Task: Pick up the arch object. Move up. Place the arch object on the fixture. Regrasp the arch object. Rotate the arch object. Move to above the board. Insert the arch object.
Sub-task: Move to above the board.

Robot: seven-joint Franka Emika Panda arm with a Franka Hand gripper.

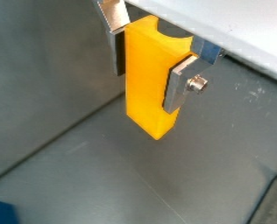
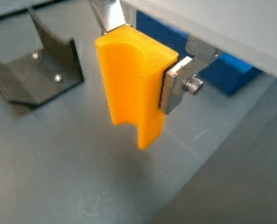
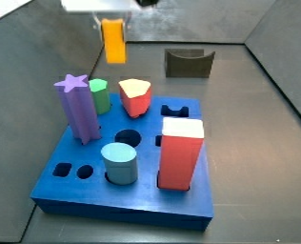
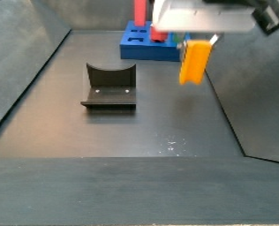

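Board [image 3: 83, 186]: big blue slab on the dark floor, carrying a purple star post [image 3: 77, 110], a green peg [image 3: 100, 95], a red pentagon peg [image 3: 135, 97], a tall red block [image 3: 179, 152] and a pale cyan cylinder [image 3: 119, 162]. Several cut-outs are empty. In a side view the board [image 4: 139, 41] sits far back, beyond the gripper.

Fixture [image 4: 109, 86]: dark notched bracket, standing alone on the floor, well apart from the board. Nothing rests in it. Also seen in a side view [image 3: 188, 62] and a wrist view [image 2: 38, 66].

Gripper [image 1: 152, 63]: up in the air, clear of the floor, off to one side of the fixture. Jaws closed on the arch object [image 1: 151, 83], silver plates pressing its two sides near the upper end.

Arch object: hangs upright and long-axis vertical below the fingers, touching nothing else. In a wrist view [image 2: 135, 83] a shallow groove runs down its face. Both side views [image 3: 115, 40] [image 4: 195, 60] show it well above the floor.

Judgement: lift is still going on; the piece is bound for the board's arch-shaped hole. To do it well: keep height until over the hole, travel level so the piece does not swing in the grip, line its outline up with the hole before descending, lower slowly, and release only when seated. Grip is high on the piece, so a nudge at the lower end could tilt it.
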